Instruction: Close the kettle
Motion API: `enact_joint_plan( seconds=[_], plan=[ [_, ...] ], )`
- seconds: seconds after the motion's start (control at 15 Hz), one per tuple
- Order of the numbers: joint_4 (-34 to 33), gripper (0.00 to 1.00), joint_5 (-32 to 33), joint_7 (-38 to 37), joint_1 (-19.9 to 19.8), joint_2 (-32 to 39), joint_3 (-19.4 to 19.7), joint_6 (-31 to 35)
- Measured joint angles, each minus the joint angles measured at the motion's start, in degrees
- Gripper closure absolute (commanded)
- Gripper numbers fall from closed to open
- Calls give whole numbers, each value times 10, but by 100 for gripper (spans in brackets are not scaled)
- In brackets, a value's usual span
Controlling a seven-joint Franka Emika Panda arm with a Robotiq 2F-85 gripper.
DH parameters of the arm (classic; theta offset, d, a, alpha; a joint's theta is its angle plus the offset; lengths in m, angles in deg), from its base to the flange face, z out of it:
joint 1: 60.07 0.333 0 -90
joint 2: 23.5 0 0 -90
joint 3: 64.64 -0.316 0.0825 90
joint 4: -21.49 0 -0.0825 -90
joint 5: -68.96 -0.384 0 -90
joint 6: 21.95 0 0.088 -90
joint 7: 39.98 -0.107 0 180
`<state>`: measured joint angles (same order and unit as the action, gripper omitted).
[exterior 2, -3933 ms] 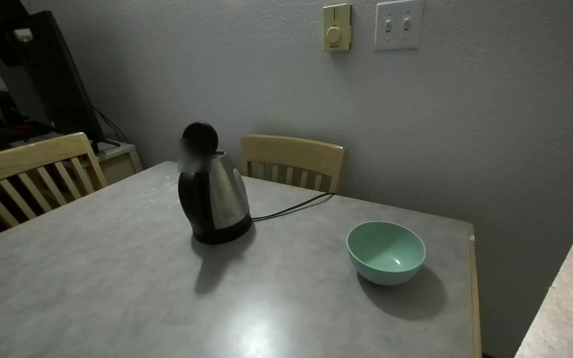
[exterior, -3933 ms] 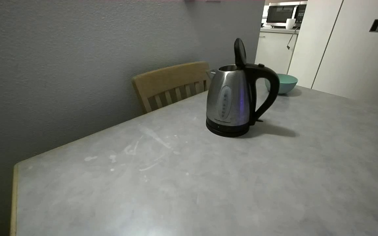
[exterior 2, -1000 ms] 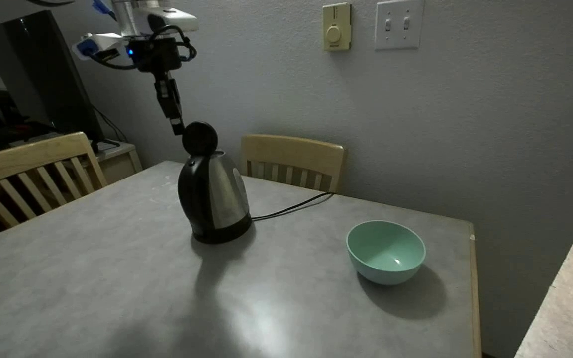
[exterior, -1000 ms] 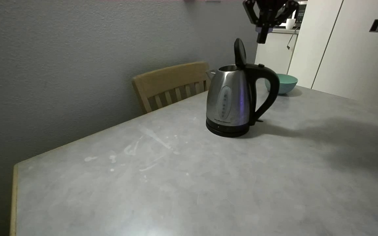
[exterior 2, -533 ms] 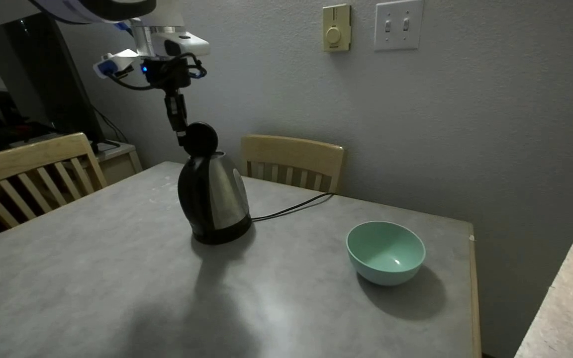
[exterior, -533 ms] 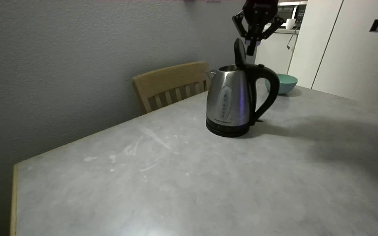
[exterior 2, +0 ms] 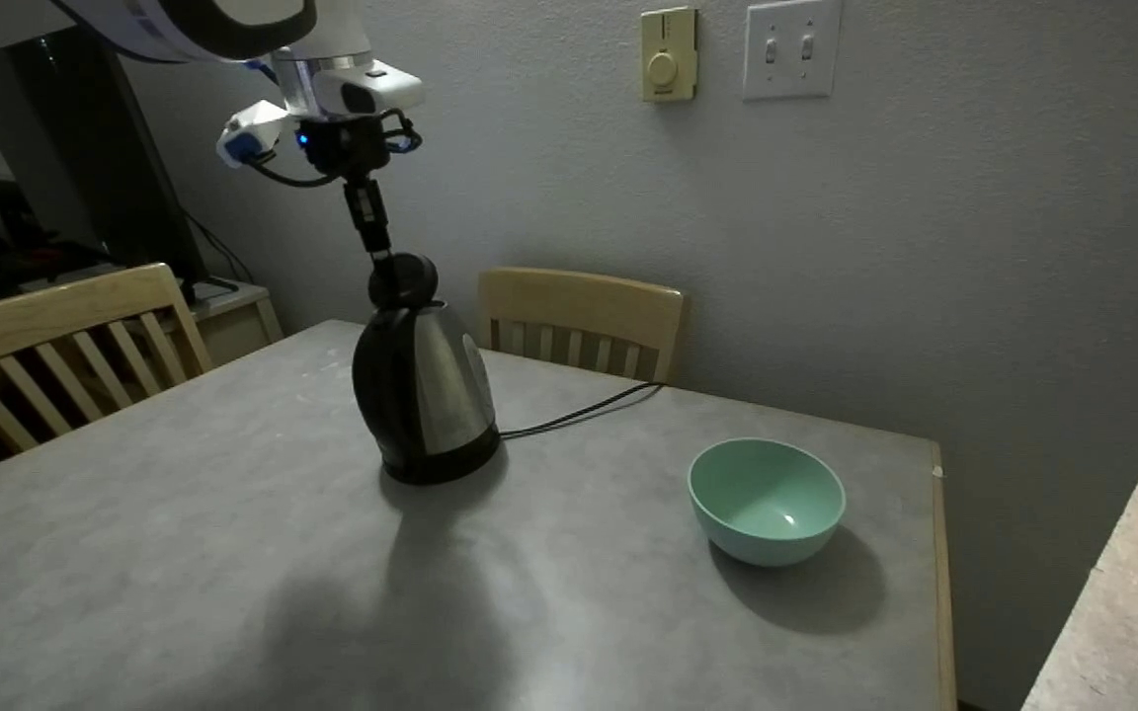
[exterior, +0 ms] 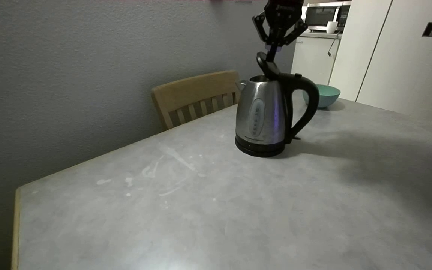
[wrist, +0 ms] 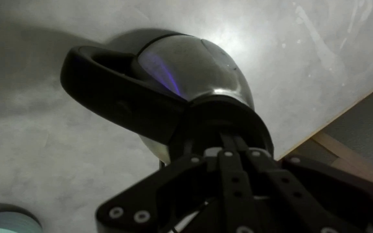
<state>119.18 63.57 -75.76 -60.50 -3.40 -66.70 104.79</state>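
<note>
Hand [exterior: 271, 59], pinched together, gripping nothing, hangs over the worktop [exterior: 126, 225]. Beneath the hand stands the kettle [exterior: 264, 112]. Its half-raised lid [exterior: 267, 66] touches the hand, hiding from the wrist view a mouth [exterior: 259, 78] seen in an exterior view.

Steel kettle [exterior: 264, 112], upright, lid [exterior: 267, 69] tilted open

Kettle [exterior: 266, 122] silver, violet-streaked down its side; lid [exterior: 264, 66], handle [exterior: 313, 98], base [exterior: 260, 148] all black. Hand [exterior: 271, 56] mostly black. Counter [exterior: 208, 198] mottled grey — smeared whitish, tan-edged. Bowl [exterior 2: 765, 499] mint green. Chairs [exterior 2: 579, 308] honey-tan. Wall [exterior 2: 549, 148] grey — dial box [exterior 2: 669, 55] yellow, switch plate [exterior 2: 790, 51] white.
</note>
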Motion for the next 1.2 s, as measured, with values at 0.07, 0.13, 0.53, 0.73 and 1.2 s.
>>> enact_joint_plan(
  seconds=[0.07,0.13,0.53,0.73,1.2],
  plan=[
    [0,100,0,3,1,0,0,7],
    [0,100,0,5,1,0,1,14],
    [-8,100,4,7,3,24,16,10],
    [-39,100,18,7,13,55,23,-12],
    [-102,100,79,7,47,88,39,-81]
  ],
)
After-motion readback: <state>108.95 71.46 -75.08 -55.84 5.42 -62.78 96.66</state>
